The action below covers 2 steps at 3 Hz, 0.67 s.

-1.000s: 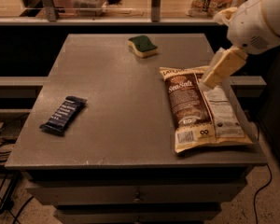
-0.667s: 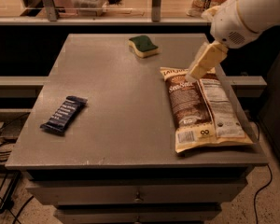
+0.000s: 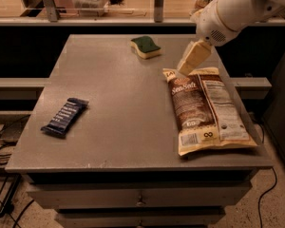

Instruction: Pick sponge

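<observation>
Green-topped sponge (image 3: pixel 145 46) sits near the bench's (image 3: pixel 118 103) far edge, well apart from the rest. Gripper (image 3: pixel 185 71) hangs over the chip bag's (image 3: pixel 204 110) top corner, right of the sponge; it's open. Suggest: shift left and farther, centre above, descend, pinch across the wavy sides. Bag probably reads "Sea Salt"; snack bar (image 3: pixel 64 117) text illegible.

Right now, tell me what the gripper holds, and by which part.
Nothing. The gripper hangs by the top end of the bag. The sponge lies on the table, apart from it.
</observation>
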Available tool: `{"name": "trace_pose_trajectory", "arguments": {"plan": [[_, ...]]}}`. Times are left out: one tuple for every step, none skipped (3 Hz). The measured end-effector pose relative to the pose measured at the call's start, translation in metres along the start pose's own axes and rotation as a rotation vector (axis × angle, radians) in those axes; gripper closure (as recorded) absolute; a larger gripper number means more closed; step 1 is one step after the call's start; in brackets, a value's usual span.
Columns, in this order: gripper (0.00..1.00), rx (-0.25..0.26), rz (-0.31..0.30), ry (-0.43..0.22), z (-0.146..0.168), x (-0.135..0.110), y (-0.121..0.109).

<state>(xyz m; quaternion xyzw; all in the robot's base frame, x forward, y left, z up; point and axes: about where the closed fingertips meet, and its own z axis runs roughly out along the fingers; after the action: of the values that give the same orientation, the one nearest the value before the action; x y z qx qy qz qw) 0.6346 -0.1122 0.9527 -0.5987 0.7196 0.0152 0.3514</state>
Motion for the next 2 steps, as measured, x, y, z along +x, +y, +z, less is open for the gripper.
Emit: {"name": "trace_pose_trajectory", "arguments": {"plan": [[0.00, 0.011, 0.058, -0.032, 0.009, -0.003, -0.002], [0.00, 0.029, 0.097, -0.102, 0.038, -0.024, -0.020]]}}
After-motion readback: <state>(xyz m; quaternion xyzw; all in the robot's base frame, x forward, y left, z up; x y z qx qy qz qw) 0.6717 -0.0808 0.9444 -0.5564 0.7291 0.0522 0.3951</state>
